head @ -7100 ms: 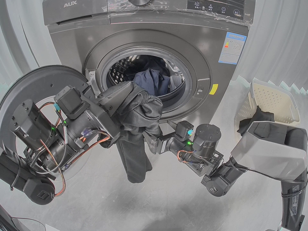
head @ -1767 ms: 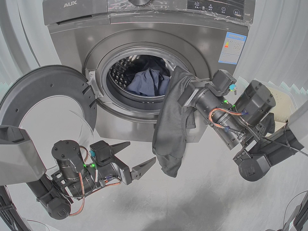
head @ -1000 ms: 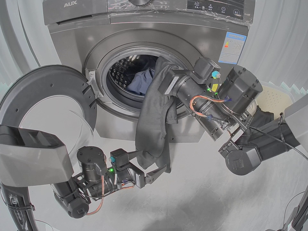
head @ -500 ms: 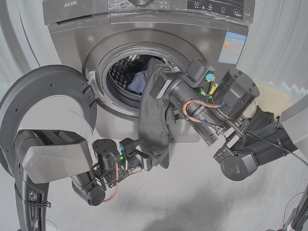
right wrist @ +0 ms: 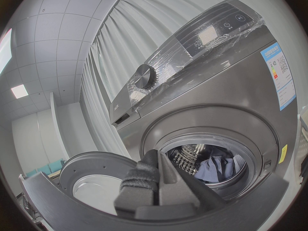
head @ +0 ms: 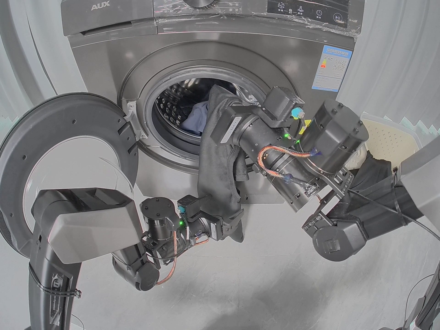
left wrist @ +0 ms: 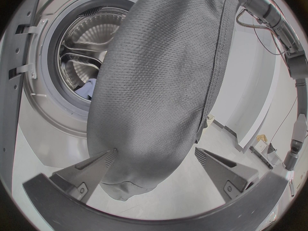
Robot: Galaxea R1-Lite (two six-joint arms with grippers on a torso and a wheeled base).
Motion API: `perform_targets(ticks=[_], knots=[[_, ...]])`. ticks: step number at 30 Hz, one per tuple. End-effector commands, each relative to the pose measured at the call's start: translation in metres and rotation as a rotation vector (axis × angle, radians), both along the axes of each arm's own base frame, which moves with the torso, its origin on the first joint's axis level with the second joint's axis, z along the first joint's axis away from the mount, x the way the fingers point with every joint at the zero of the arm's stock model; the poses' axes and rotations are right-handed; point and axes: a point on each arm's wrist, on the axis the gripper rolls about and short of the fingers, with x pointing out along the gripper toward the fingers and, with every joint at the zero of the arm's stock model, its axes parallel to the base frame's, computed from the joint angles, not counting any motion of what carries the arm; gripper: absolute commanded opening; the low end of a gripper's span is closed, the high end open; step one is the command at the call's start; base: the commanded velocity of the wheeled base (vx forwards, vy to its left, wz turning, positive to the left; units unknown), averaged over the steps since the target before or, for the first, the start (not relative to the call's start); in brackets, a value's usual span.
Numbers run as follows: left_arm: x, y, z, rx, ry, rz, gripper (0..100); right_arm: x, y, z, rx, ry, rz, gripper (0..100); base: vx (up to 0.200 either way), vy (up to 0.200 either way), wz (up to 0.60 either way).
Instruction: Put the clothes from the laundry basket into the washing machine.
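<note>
The right tool [right wrist: 158, 177] has taken the dark grey garment [head: 215, 161] from the left tool and lifted it. Its upper end is now at the open mouth of the washing machine [head: 114, 56], in front of the blue clothes [head: 195, 115] in the drum, and the rest hangs outside. This tool is clamped on the cloth. The left tool [left wrist: 154, 151] has gone down to the hanging end. Its fingers [left wrist: 96, 164] stand wide apart around it, one tip touching the cloth. I think it should lift this tail inside.
</note>
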Motion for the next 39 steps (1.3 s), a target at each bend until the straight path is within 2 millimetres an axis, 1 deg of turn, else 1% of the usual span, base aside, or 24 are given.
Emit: perform_targets(ticks=[1,2,5,8,16,17,22,23,25,31,32,33,36,37,38,39], knots=[[0.004,-0.001,-0.005,-0.001,-0.001,0.006,100,0.001,0.001,-0.002,-0.003,0.003,0.001,0,0.0,0.0,0.0],[0.01,-0.001,-0.009,-0.002,-0.003,0.033,100,0.0,0.001,-0.001,-0.001,0.002,0.001,0,0.0,0.0,0.0],[0.02,0.001,-0.008,-0.017,-0.021,0.085,100,0.0,0.001,-0.001,0.0,0.003,0.001,0,0.0,0.0,0.0],[0.024,0.003,-0.006,-0.025,-0.034,0.103,100,0.0,0.001,-0.001,0.0,0.003,0.001,0,0.0,0.0,0.0],[0.024,0.005,-0.006,-0.016,-0.035,0.109,100,0.001,0.001,-0.002,-0.001,0.004,0.001,0,0.0,0.0,0.0],[0.023,0.006,-0.006,-0.011,-0.035,0.117,0,0.001,0.001,-0.002,-0.002,0.006,-0.002,0,0.0,0.0,0.0],[0.019,0.008,-0.005,-0.005,-0.026,0.124,0,0.005,-0.002,-0.003,-0.004,0.008,-0.014,0,0.0,0.0,0.0],[0.013,0.011,0.001,0.0,-0.024,0.12,0,0.008,-0.004,-0.005,-0.008,0.011,-0.022,0,0.0,0.0,0.0],[0.007,0.014,0.004,0.005,-0.016,0.115,0,0.01,-0.005,-0.005,-0.007,0.011,-0.029,0,0.0,0.0,0.0],[0.003,0.022,0.013,0.003,-0.02,0.129,0,0.012,-0.009,-0.004,-0.004,0.01,-0.039,0,0.0,0.0,0.0],[0.003,0.028,0.02,-0.004,-0.031,0.14,0,0.013,-0.011,-0.005,-0.005,0.013,-0.045,0,0.0,0.0,0.0],[0.003,0.029,0.022,-0.005,-0.033,0.143,0,0.013,-0.012,-0.005,-0.004,0.014,-0.046,0,0.0,0.0,0.0],[-0.006,0.04,0.042,-0.022,-0.057,0.143,0,0.016,-0.028,-0.007,-0.02,0.03,-0.079,0,0.0,0.0,0.0],[-0.008,0.041,0.045,-0.024,-0.06,0.143,0,0.016,-0.029,-0.007,-0.02,0.03,-0.083,0,0.0,0.0,0.0],[-0.015,0.048,0.057,-0.032,-0.074,0.132,0,0.018,-0.041,-0.011,-0.037,0.047,-0.109,0,0.0,0.0,0.0],[-0.021,0.051,0.064,-0.036,-0.081,0.121,0,0.018,-0.047,-0.014,-0.046,0.059,-0.12,0,0.0,0.0,0.0]])
